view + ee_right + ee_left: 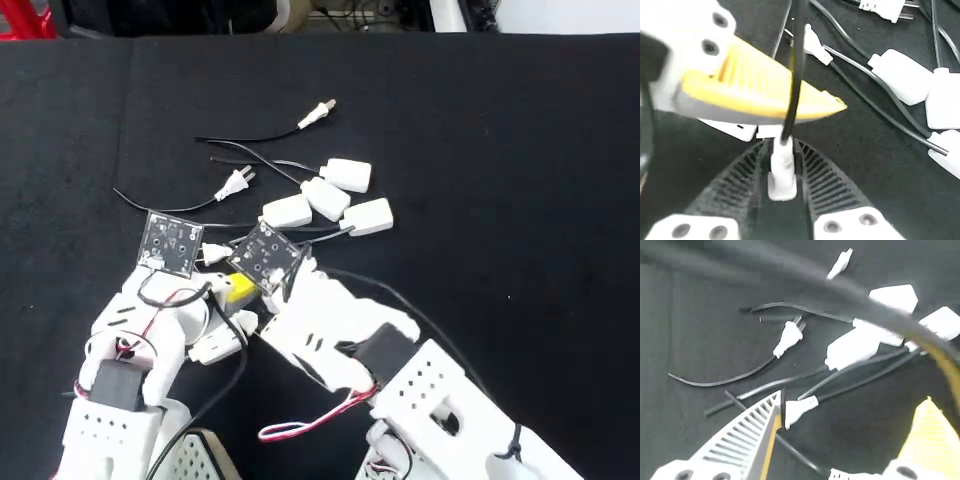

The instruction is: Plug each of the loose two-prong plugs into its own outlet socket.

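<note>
My right gripper is shut on a white two-prong plug, whose black cable runs away from the fingers. My left gripper is open, and its yellow finger crosses close in front of the right gripper. A loose plug lies just off the left gripper's white finger. Two more loose plugs lie farther back on the black table. Several white outlet sockets sit in a cluster beyond both arms, with black leads trailing from them.
Both arms crowd together at the front left of the black table, their camera boards side by side. Black cables criss-cross the area between plugs and sockets. One cable hangs close across the left wrist view.
</note>
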